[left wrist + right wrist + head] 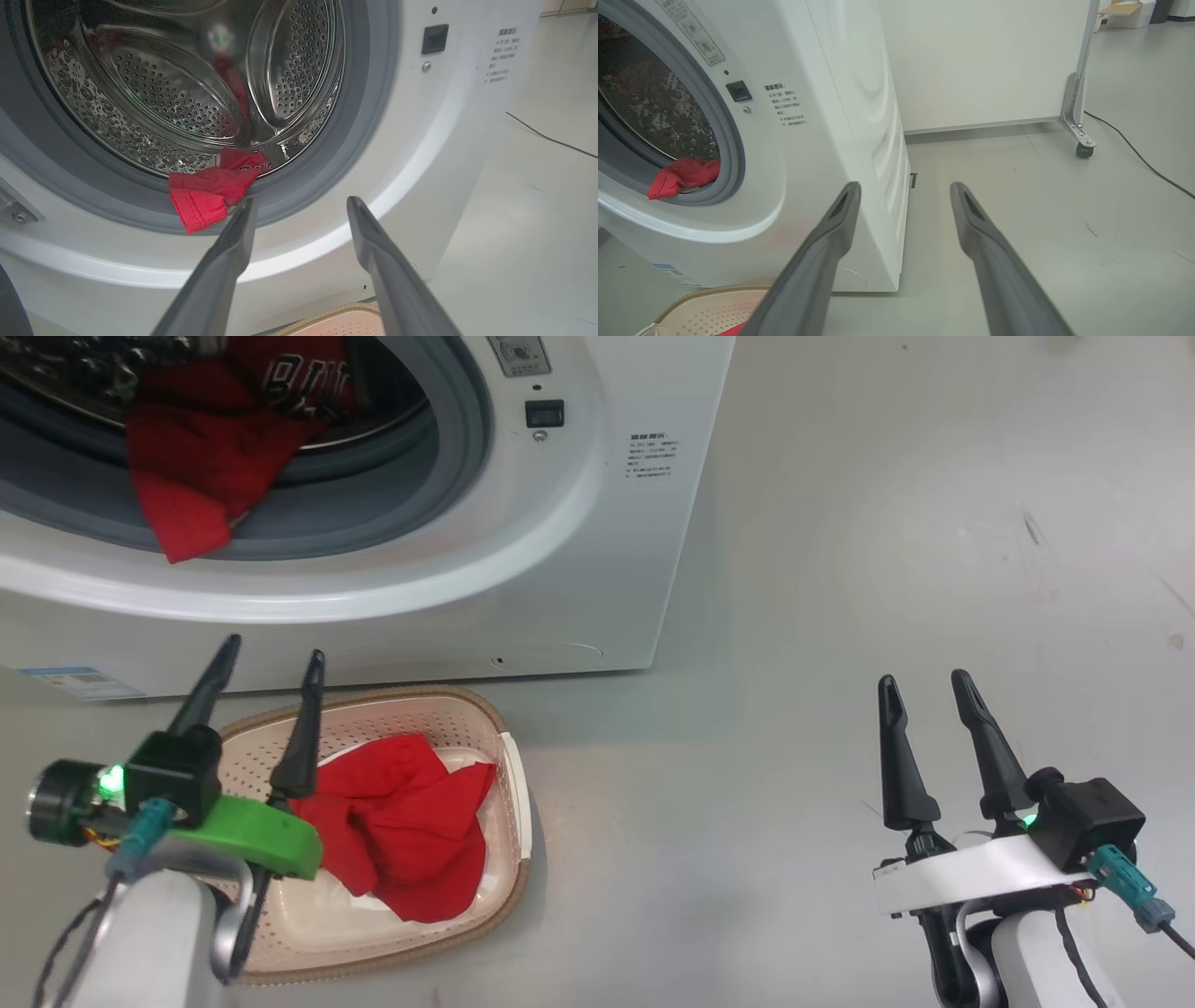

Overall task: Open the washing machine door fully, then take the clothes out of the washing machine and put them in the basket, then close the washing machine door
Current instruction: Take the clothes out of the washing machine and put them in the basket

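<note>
The white washing machine (597, 523) stands with its mouth uncovered; its door is out of view. Red clothes (201, 467) hang from the steel drum over the grey gasket, and they show as a red fold (208, 193) in the left wrist view and at the drum's lip (684, 175) in the right wrist view. Another red garment (411, 821) lies in the cream basket (467, 709) on the floor before the machine. My left gripper (271, 658) hovers open and empty over the basket's left side, below the drum mouth. My right gripper (924, 686) is open and empty, out over bare floor to the right.
Grey floor spreads to the right of the machine. In the right wrist view a white panel on a castor foot (1083, 149) stands behind, and a dark cable (1139, 158) runs across the floor.
</note>
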